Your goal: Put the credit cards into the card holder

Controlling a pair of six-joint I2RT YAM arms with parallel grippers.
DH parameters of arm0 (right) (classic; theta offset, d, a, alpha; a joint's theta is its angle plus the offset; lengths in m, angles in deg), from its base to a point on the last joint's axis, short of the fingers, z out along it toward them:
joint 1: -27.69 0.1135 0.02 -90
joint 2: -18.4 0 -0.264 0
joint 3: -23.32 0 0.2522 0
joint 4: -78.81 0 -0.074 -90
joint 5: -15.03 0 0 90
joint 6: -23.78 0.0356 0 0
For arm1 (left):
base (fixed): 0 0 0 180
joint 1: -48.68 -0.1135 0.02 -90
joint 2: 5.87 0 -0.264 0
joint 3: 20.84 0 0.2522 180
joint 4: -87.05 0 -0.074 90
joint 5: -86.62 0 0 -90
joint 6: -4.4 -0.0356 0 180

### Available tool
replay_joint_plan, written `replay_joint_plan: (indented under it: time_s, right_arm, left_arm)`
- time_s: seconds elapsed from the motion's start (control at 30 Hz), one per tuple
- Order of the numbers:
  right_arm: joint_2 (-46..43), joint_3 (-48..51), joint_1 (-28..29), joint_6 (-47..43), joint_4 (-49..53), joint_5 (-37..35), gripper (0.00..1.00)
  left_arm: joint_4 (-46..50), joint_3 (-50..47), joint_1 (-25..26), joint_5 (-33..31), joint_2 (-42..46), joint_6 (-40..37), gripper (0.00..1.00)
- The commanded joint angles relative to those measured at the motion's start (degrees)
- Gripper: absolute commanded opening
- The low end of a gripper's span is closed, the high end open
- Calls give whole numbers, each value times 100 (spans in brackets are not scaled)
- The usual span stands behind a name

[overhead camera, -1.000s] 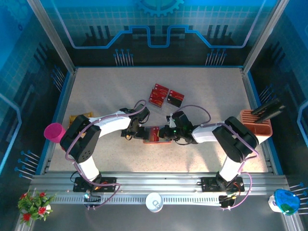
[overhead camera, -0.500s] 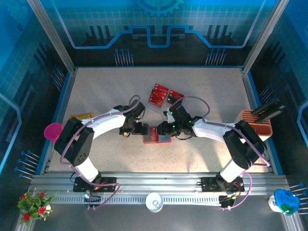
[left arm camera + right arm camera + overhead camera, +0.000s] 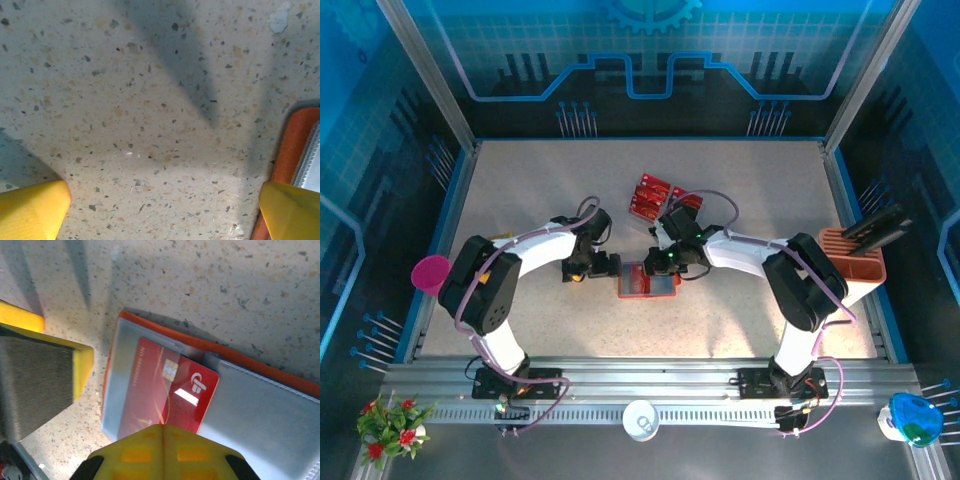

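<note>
The arms have both shifted in the last second. The left tool (image 3: 162, 215) has backed off the flat orange-red folding card holder (image 3: 240, 360). It now hovers over bare desk (image 3: 125, 100) just beside the holder's left edge, yellow fingers spread wide and gripping nothing. The right tool (image 3: 162, 450) has swung round towards the holder's far side. Its yellow tips are pressed together and empty, right over the glossy red card (image 3: 175, 390); whether they touch it, we cannot tell.

That card lies in the holder, one end tucked under a translucent grey sleeve and the white-logo end exposed. We judge it nearly home and needing one last nudge. More red cards (image 3: 648, 195) wait just beyond the holder.

The holder looks soft, with satiny grey pockets inside an orange rim. The card is thin, stiff and round-cornered, and the desk is matte and speckled like stone.
</note>
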Motion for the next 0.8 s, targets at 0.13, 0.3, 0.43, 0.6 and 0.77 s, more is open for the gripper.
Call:
replay_joint_plan:
  time_s: [0.13, 0.3, 0.43, 0.6, 0.77]
  right_arm:
    - [566, -463, 204, -257, 431, 18, 5]
    - [896, -740, 381, -207, 525, 63, 3]
    - [903, -868, 430, -117, 495, 122, 2]
    - [456, -853, 384, -68, 452, 26, 3]
    - [127, -689, 318, -72, 661, -271, 3]
  left_arm:
    - [136, 192, -9, 102, -423, -286, 99]
    - [101, 210, -5, 112, -511, -337, 99]
    - [74, 211, -2, 131, -522, -337, 99]
    - [95, 227, -10, 129, -435, -355, 99]
    - [231, 265, -10, 146, -87, -327, 99]
